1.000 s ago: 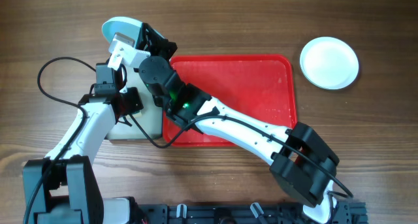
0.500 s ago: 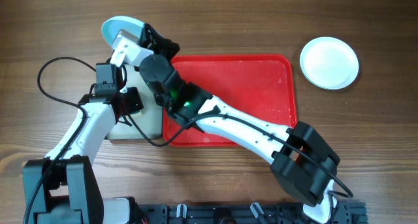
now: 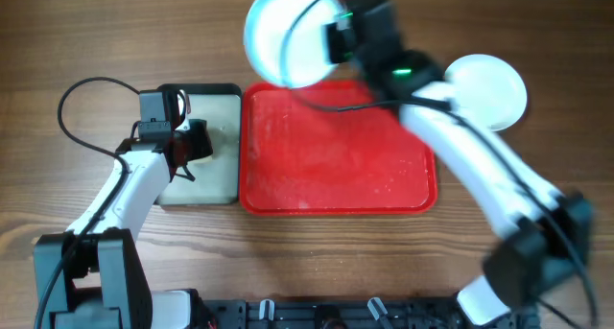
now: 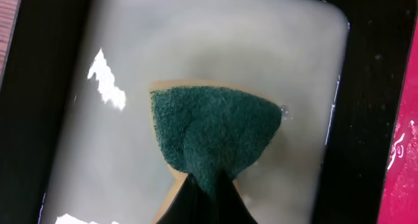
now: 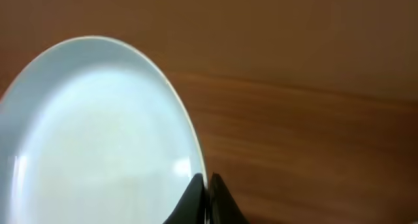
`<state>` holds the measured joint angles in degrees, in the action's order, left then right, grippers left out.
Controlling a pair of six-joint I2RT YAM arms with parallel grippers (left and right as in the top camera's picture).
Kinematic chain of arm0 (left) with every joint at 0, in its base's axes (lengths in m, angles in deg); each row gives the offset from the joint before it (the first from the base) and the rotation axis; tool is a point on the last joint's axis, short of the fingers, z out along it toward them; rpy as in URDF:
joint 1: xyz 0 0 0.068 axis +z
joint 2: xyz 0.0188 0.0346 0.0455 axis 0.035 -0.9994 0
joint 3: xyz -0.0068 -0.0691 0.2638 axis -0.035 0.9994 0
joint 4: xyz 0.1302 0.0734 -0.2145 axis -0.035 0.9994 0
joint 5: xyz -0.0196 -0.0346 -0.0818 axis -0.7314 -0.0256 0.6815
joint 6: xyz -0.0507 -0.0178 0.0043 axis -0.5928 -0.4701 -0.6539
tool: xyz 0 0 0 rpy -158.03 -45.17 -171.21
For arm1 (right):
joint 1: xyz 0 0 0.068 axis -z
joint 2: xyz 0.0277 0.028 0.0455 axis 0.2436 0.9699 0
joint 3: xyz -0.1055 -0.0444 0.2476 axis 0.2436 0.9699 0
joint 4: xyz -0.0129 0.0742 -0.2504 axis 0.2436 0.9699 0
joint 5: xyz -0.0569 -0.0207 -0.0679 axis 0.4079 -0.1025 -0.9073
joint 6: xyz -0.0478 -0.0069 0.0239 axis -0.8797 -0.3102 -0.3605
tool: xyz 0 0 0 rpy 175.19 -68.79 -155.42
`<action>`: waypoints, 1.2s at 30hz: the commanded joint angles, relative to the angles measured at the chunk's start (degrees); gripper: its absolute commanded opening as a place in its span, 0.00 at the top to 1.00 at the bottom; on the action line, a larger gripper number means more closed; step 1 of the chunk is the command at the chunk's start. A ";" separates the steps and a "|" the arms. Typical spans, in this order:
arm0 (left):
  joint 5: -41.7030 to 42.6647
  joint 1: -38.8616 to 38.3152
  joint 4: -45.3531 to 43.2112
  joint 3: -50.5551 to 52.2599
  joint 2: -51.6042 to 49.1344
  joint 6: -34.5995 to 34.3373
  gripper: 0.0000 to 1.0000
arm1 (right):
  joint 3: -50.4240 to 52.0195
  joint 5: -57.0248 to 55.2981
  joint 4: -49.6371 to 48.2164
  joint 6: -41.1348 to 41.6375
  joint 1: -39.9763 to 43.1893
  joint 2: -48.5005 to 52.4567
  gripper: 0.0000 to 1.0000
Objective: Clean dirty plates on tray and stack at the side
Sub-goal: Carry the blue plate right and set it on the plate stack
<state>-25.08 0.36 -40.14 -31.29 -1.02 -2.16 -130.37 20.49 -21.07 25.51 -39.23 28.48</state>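
My right gripper is shut on the rim of a pale blue plate and holds it in the air over the far edge of the red tray. In the right wrist view the plate fills the left side, with the fingers clamped on its rim. A white plate lies on the table to the right of the tray. My left gripper is shut on a teal sponge over the small grey tray. No third plate shows.
The small black-rimmed tray holds cloudy water and stands against the left side of the red tray. A black cable loops over the table at the left. Bare wooden table lies on all sides.
The right arm has swung from the left, over the small tray, up and to the right with the blue plate. The left arm has stayed over the small tray.
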 commanded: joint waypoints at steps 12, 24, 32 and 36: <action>2.01 0.00 -1.79 0.13 0.83 1.51 0.94 | 0.24 2.86 19.58 8.24 42.25 5.27 0.96; 2.01 0.00 -2.64 0.17 -1.88 1.51 0.63 | 0.55 2.89 21.57 4.57 45.66 14.32 0.77; 1.99 0.00 -4.52 0.17 2.86 1.07 0.34 | -2.91 25.42 21.88 -7.76 40.19 6.14 0.21; 1.99 0.00 -6.69 0.17 4.92 1.07 0.00 | -2.91 29.05 21.22 -8.63 31.08 3.89 0.20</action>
<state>-23.77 0.36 -46.15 -31.20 1.89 -1.16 -132.07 44.35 0.48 19.00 -3.51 34.18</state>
